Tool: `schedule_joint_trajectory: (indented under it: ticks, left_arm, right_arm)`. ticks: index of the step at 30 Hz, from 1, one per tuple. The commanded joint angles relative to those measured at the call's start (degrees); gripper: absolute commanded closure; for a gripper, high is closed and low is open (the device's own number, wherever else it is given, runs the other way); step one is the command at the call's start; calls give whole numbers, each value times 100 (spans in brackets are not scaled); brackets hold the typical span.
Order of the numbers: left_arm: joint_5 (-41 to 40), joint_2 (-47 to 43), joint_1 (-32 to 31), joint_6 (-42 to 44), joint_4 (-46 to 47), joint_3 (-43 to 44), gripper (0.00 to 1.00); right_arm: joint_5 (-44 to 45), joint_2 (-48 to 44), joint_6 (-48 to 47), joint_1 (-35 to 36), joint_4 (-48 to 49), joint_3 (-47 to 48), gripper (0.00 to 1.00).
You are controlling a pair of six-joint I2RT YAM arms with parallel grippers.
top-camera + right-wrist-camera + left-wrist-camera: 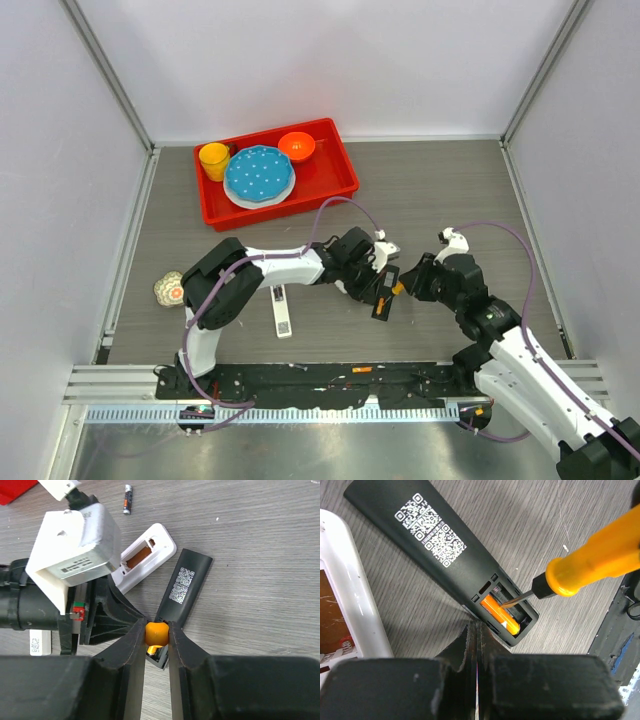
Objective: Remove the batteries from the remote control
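Note:
The black remote lies face down with its battery compartment open. One orange battery sits in it; the slot beside it looks empty. My right gripper is shut on the orange-handled screwdriver, whose metal tip pokes into the compartment at the battery's end. My left gripper is shut and empty, its tips down against the remote's edge beside the compartment. In the top view both grippers meet over the black remote. A loose dark battery lies on the table farther off.
A white remote with an open compartment lies next to the black one, under the left wrist. A long white remote lies near the left arm. A red tray with dishes stands at the back. A small patterned ball sits far left.

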Motion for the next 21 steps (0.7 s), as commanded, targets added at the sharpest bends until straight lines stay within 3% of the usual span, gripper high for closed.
schedule_joint_trajectory:
  ticks: [1, 21]
  left_arm:
    - [-46, 83, -79, 156, -311, -181, 100]
    - [50, 57, -79, 156, -302, -217, 100]
  right_arm:
    - [-124, -278, -261, 32, 339, 53, 99]
    - [465, -94, 55, 32, -117, 238, 99]
